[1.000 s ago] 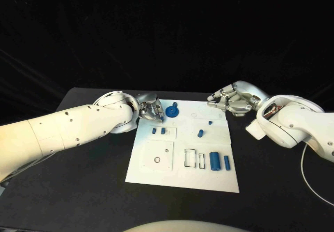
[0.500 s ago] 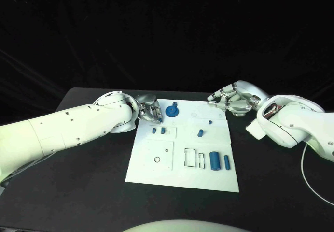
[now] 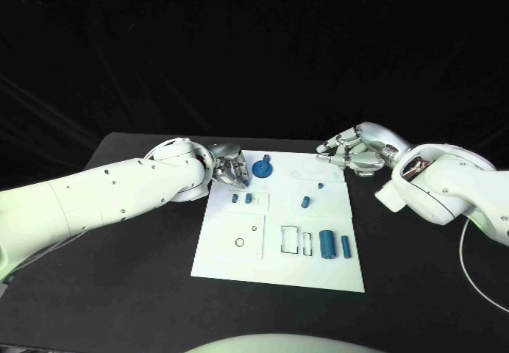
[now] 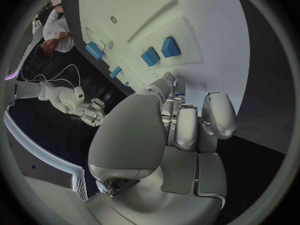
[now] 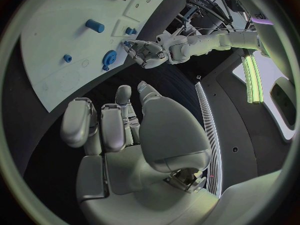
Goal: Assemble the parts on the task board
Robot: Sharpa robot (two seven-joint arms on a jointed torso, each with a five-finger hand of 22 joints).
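The white task board (image 3: 235,257) lies in the middle of the black table. At its far end lies a round blue part (image 3: 262,170). My left hand (image 3: 229,170) hovers just left of that part, over the board's far left corner, fingers curled (image 4: 181,125); a small blue part seems pinched at its fingertips (image 5: 127,44). Two small blue blocks (image 3: 240,198) lie just in front of it, also seen as blocks (image 4: 159,52). My right hand (image 3: 350,156) hangs past the board's far right corner, fingers curled (image 5: 103,127) with nothing in them.
A short blue peg (image 3: 304,202) and a smaller one (image 3: 319,185) stand mid-board. Two blue cylinders (image 3: 335,245) lie at the right beside rectangular slots (image 3: 290,240). A square plate with a small hole (image 3: 240,242) is at the left. Black table surrounds the board.
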